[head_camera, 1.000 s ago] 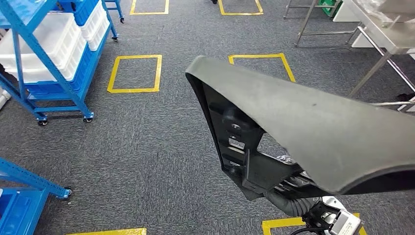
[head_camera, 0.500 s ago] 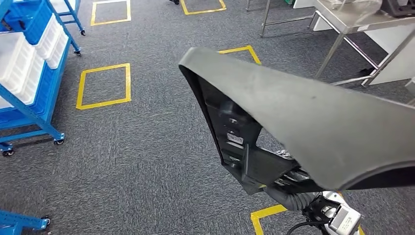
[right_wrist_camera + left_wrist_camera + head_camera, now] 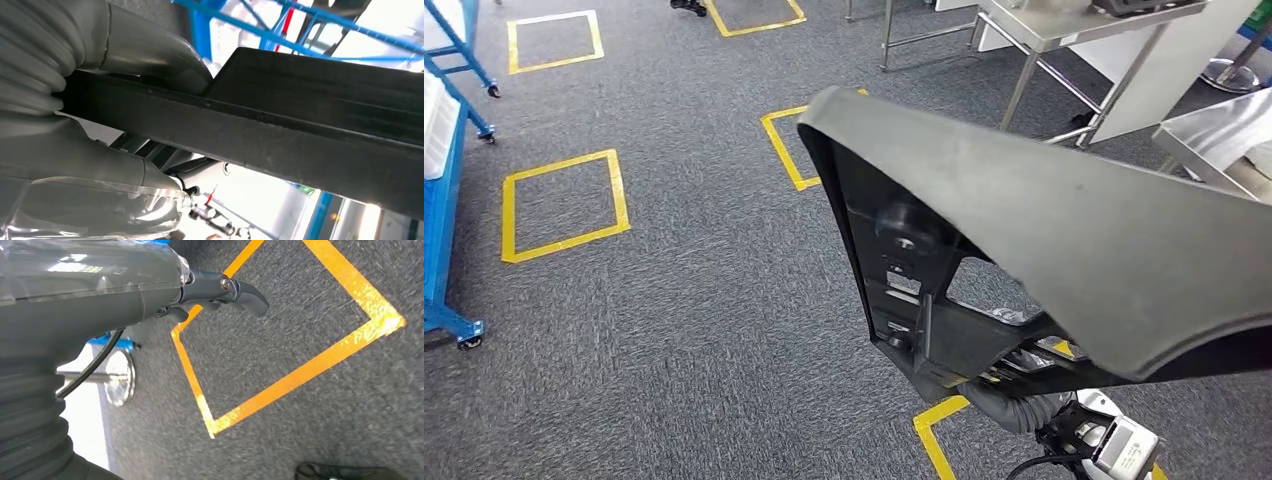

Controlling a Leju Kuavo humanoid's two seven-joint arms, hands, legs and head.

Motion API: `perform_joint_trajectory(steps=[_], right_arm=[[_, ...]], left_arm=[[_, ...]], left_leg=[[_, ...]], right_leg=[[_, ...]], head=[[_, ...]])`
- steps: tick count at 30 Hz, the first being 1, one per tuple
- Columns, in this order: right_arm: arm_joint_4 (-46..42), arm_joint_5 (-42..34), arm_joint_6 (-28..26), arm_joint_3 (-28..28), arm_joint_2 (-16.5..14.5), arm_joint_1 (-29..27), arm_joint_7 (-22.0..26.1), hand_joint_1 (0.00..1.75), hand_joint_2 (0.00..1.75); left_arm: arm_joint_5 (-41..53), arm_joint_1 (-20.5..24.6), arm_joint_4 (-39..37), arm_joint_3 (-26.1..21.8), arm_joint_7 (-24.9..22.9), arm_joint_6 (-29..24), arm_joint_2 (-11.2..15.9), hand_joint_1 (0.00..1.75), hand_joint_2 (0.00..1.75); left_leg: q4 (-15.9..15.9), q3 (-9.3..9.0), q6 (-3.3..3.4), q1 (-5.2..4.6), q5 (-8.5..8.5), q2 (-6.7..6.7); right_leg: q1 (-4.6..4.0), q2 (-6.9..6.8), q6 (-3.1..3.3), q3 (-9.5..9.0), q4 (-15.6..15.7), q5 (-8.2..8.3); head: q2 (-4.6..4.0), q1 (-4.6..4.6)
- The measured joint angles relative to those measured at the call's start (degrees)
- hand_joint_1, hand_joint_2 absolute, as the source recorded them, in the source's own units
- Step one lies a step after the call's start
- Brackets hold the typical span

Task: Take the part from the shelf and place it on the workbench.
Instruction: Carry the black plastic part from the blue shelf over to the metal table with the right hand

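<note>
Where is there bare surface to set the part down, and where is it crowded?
The steel workbench ahead looks bare along its near edge; a dark thing sits at its far end. The second steel table at right shows bare metal. Carpet between the yellow floor squares is open. The part, held by the right hand, blocks the lower right.

Even, bright overhead light on the dark grey carpet floor, almost no shadows. Glare on the shiny steel counter at far right. Right wrist view blown out white behind the large grey-and-black curved plastic part, which is close and soft. Left wrist view: yellow tape square slightly motion-blurred.
</note>
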State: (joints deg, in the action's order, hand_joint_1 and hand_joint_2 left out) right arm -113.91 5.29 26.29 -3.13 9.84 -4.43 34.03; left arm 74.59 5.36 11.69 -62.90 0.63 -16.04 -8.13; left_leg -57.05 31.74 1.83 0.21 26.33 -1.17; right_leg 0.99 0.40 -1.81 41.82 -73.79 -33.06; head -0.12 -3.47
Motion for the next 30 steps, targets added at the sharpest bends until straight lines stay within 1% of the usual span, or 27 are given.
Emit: perform_joint_trajectory(steps=[1,2,3,4,5,6,7,9,10,11,13,14,15,16,17,18,19,20,21,22,24,25,26,27,28,29,30], right_arm=[[0.14,-0.01,-0.01,0.00,-0.02,-0.09,0.05,1.75,1.75],[0.23,-0.02,-0.02,0.00,-0.02,-0.15,0.08,1.75,1.75],[0.28,-0.03,-0.02,0.00,-0.02,-0.16,0.09,1.75,1.75],[0.30,-0.03,-0.03,0.00,-0.02,-0.14,0.10,1.75,1.75],[0.29,-0.03,-0.03,0.00,-0.02,-0.10,0.10,1.75,1.75],[0.28,-0.05,-0.05,0.01,-0.03,-0.07,0.13,1.75,1.75],[0.28,-0.08,-0.08,0.02,-0.03,-0.05,0.14,1.75,1.75],[0.26,-0.14,-0.19,0.05,-0.04,-0.10,0.22,1.75,1.75],[0.22,-0.19,-0.31,0.06,-0.04,-0.08,0.30,1.75,1.75],[0.18,-0.27,-0.44,0.05,-0.04,-0.03,0.38,1.75,1.75],[0.12,-0.48,-0.76,0.04,-0.01,0.04,0.50,1.75,1.75],[0.12,-0.63,-0.89,0.04,0.01,-0.02,0.53,1.75,1.75],[0.13,-0.79,-1.01,0.04,0.02,-0.13,0.57,1.75,1.75],[0.13,-0.94,-1.13,0.04,0.02,-0.23,0.61,1.75,1.75],[0.13,-1.04,-1.25,0.04,0.02,-0.31,0.64,1.75,1.75],[0.13,-1.08,-1.42,0.04,0.02,-0.37,0.67,1.75,1.75],[0.13,-1.07,-1.67,0.04,0.02,-0.46,0.70,1.75,1.75],[0.12,-1.06,-1.94,0.05,0.02,-0.58,0.74,1.75,1.75],[0.11,-1.03,-2.23,0.06,0.02,-0.77,0.80,1.75,1.75],[0.11,-1.01,-2.49,0.09,0.02,-1.10,0.90,1.75,1.75],[0.11,-0.98,-2.83,0.27,-0.10,-1.96,1.27,1.75,1.75],[0.11,-0.98,-2.92,0.41,-0.20,-2.35,1.53,1.75,1.75],[0.12,-0.99,-2.94,0.52,-0.29,-2.54,1.78,1.75,1.75],[0.14,-0.99,-2.89,0.60,-0.36,-2.58,1.95,1.75,1.75],[0.18,-0.98,-2.81,0.62,-0.40,-2.54,2.07,1.75,1.75],[0.26,-0.97,-2.72,0.62,-0.42,-2.48,2.13,1.75,1.75],[0.39,-0.96,-2.64,0.61,-0.44,-2.46,2.13,1.75,1.75]], left_arm=[[0.13,-0.06,0.00,0.01,-0.25,0.07,-0.04,0.00,1.75],[0.22,-0.06,0.00,0.02,-0.40,0.13,-0.11,0.00,1.75],[0.29,-0.03,0.00,0.03,-0.48,0.19,-0.21,0.00,1.75],[0.32,-0.01,0.00,0.04,-0.53,0.23,-0.32,0.00,1.75],[0.33,0.00,0.00,0.05,-0.57,0.26,-0.43,0.00,1.75],[0.33,0.01,0.00,0.06,-0.62,0.30,-0.50,0.00,1.75],[0.34,0.04,0.00,0.08,-0.68,0.36,-0.57,0.00,1.75],[0.36,0.19,0.00,0.13,-0.62,0.51,-0.67,0.00,1.75],[0.37,0.26,0.00,0.15,-0.36,0.54,-0.72,0.00,1.75],[0.38,0.28,0.00,0.17,0.02,0.52,-0.75,0.00,1.75],[0.39,0.17,0.00,0.17,1.01,0.36,-0.79,0.00,1.75],[0.42,0.05,0.00,0.17,1.44,0.24,-0.81,0.00,1.75],[0.46,-0.07,0.00,0.18,1.79,0.09,-0.83,0.00,1.75],[0.55,-0.17,0.00,0.19,2.00,-0.05,-0.84,0.00,1.75],[0.71,-0.20,0.00,0.20,2.10,-0.16,-0.83,0.00,1.75],[0.89,-0.18,0.00,0.23,2.08,-0.23,-0.81,0.00,1.75],[1.13,-0.17,0.00,0.25,1.94,-0.25,-0.77,0.00,1.75],[1.34,-0.17,0.00,0.28,1.70,-0.22,-0.72,0.00,1.75],[1.51,-0.17,0.00,0.30,1.35,-0.18,-0.67,0.00,1.75],[1.67,-0.16,0.00,0.33,0.93,-0.09,-0.61,0.00,1.75],[1.98,-0.06,0.00,0.45,0.04,0.09,-0.51,0.00,1.75],[2.10,-0.03,0.00,0.54,-0.24,0.17,-0.45,0.00,1.75],[2.20,-0.03,0.00,0.63,-0.30,0.23,-0.42,0.00,1.75],[2.25,-0.07,0.00,0.70,-0.14,0.27,-0.39,0.00,1.75],[2.29,-0.12,0.00,0.77,0.13,0.28,-0.36,0.00,1.75],[2.32,-0.18,0.00,0.85,0.46,0.26,-0.32,0.00,1.75],[2.34,-0.22,0.00,0.97,0.80,0.20,-0.27,0.00,1.75]], left_leg=[[-0.01,-0.02,0.00,-0.05,0.07,-0.80],[-0.01,-0.08,-0.06,-0.08,0.15,-1.54],[-0.02,-0.20,-0.16,-0.10,0.24,-2.20],[-0.04,-0.34,-0.34,-0.19,0.36,-2.78],[-0.06,-0.47,-0.59,-0.29,0.49,-3.27],[-0.08,-0.60,-0.87,-0.38,0.63,-3.73],[-0.07,-0.73,-1.19,-0.43,0.73,-4.20],[-0.12,-1.04,-1.87,-0.33,1.03,-4.87],[-0.74,-0.95,-2.22,-0.23,1.56,-4.15],[-2.34,-0.36,-2.53,-0.14,2.67,-2.93],[-9.06,2.66,-2.96,0.02,6.38,-0.12],[-13.06,4.56,-3.08,0.05,8.13,0.44],[-16.05,6.03,-3.20,0.07,9.05,0.66],[-16.92,6.53,-3.28,0.12,8.67,0.75],[-15.50,5.99,-3.33,0.22,7.16,0.92],[-12.13,4.54,-3.33,0.37,4.91,1.38],[-8.05,2.77,-3.26,0.56,2.88,2.60],[-4.54,1.27,-3.15,0.76,1.64,3.89],[-2.28,0.30,-2.99,0.85,1.09,4.89],[-1.32,-0.12,-2.74,0.83,1.18,5.49],[-0.93,-0.33,-1.97,0.70,1.14,4.53],[-0.65,-0.46,-1.51,0.70,0.97,3.89],[-0.35,-0.58,-1.08,0.75,0.79,3.17],[-0.09,-0.67,-0.75,0.78,0.66,2.44],[-0.02,-0.70,-0.57,0.67,0.68,1.71],[-0.02,-0.69,-0.44,0.58,0.75,0.94],[-0.04,-0.71,-0.39,0.49,0.85,0.17]], right_leg=[[0.07,-0.19,-0.09,0.13,-0.29,0.49],[0.10,-0.52,-0.08,-1.03,1.87,1.95],[0.07,-1.28,0.04,-3.25,5.88,3.88],[-0.15,-2.56,0.31,-5.61,10.21,5.32],[-0.39,-3.56,0.63,-7.45,13.59,6.31],[-0.66,-4.23,0.95,-8.48,15.55,6.67],[-0.89,-4.27,1.22,-8.67,16.14,6.58],[-0.80,-2.95,1.74,-8.65,16.38,6.83],[-0.62,-2.31,2.02,-8.76,16.61,6.99],[-0.43,-1.71,2.34,-8.88,16.83,7.16],[-0.29,-0.53,2.78,-8.94,16.97,7.30],[-0.32,0.11,2.91,-8.89,16.93,7.30],[-0.34,0.88,2.95,-8.87,16.87,7.29],[-0.33,1.72,2.93,-8.88,16.77,7.27],[-0.30,2.61,2.87,-8.91,16.63,7.23],[-0.24,3.48,2.74,-8.95,16.44,7.15],[-0.20,4.27,2.55,-8.93,16.21,7.02],[-0.21,4.98,2.30,-8.78,15.89,6.90],[-0.19,5.60,2.00,-8.56,15.67,6.84],[-0.17,6.18,1.64,-8.31,15.57,6.85],[0.01,7.05,0.87,-7.99,15.68,7.01],[0.02,6.30,0.57,-7.79,15.42,6.80],[-0.01,4.87,0.35,-7.20,14.30,6.03],[-0.06,3.06,0.19,-6.09,12.04,4.68],[-0.09,1.33,0.02,-4.40,8.65,2.93],[-0.04,0.45,-0.14,-2.39,4.70,1.21],[0.06,0.09,-0.27,-0.71,1.43,0.19]], head=[[0.01,0.00],[0.00,0.00],[-0.01,0.00],[-0.01,0.00],[-0.01,0.01],[0.00,0.01],[0.01,0.01],[0.00,0.00],[0.00,0.00],[-0.01,0.00],[-0.01,0.00],[-0.01,0.00],[-0.01,0.00],[-0.01,0.00],[0.00,0.00],[0.00,0.00],[0.00,0.00],[0.00,0.00],[-0.01,0.00],[-0.01,0.00],[-0.01,0.00],[0.00,0.01],[0.00,0.01],[0.00,0.01],[-0.01,0.01],[-0.01,0.00],[-0.01,0.00]])
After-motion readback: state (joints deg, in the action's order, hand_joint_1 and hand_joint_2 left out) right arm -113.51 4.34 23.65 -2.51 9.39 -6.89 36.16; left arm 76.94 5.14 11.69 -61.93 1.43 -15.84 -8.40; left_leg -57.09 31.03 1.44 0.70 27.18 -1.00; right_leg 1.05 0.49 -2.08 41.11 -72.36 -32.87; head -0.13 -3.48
